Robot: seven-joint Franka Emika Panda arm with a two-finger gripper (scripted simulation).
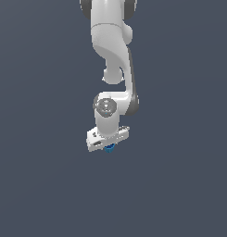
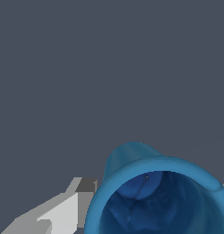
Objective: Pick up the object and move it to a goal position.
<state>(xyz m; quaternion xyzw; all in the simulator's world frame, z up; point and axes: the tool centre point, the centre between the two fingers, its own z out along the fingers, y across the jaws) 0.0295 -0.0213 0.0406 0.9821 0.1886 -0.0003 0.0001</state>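
Note:
The object [image 2: 154, 192] is a bright-blue open cup with a darker inside, and it fills the lower right of the wrist view close to the camera. It sits between the fingers of my gripper [image 2: 158, 205]. One white and grey finger [image 2: 63, 212] presses against its side, and a sliver of the other shows at the frame edge. In the exterior view only a small blue bit of the object [image 1: 109, 148] peeks out under the white gripper [image 1: 108, 142], which points down from the arm. The gripper is shut on the object.
A plain dark grey surface [image 1: 40, 176] spreads all around the arm. The white arm [image 1: 112, 41] reaches down from the top of the exterior view. Nothing else shows.

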